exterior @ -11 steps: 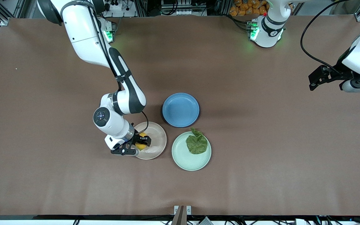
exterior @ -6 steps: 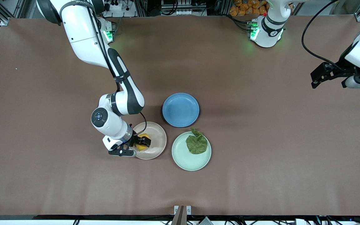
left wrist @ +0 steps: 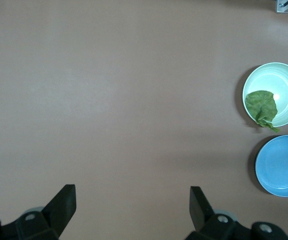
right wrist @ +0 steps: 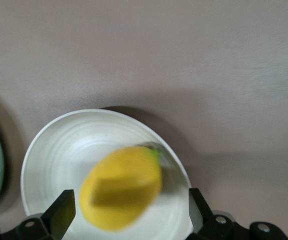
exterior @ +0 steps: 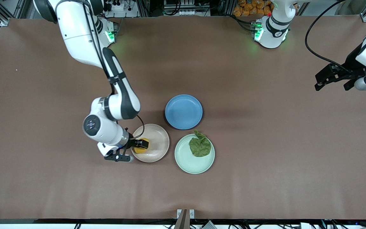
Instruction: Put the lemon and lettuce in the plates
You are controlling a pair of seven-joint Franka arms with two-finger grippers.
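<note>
The yellow-orange lemon (exterior: 139, 149) lies in the pale pink-beige plate (exterior: 158, 142), at the rim toward the right arm's end. My right gripper (exterior: 129, 151) is over that rim, open, with its fingers wide on either side of the lemon. In the right wrist view the lemon (right wrist: 121, 192) shows blurred on the plate (right wrist: 58, 155), between the fingertips (right wrist: 63, 209) and clear of them. The dark green lettuce (exterior: 199, 146) lies in the mint green plate (exterior: 189, 164). My left gripper (exterior: 332, 83) is open and empty, high over the left arm's end of the table.
An empty blue plate (exterior: 183, 111) sits farther from the front camera, close to both other plates. The left wrist view shows bare table under the left gripper (left wrist: 132, 210), with the lettuce (left wrist: 262, 106), mint plate (left wrist: 284, 82) and blue plate (left wrist: 281, 165) far off.
My right gripper has shifted toward the right arm's end of the pink-beige plate and the lemon has moved with it. My left gripper has stayed about where it was.
</note>
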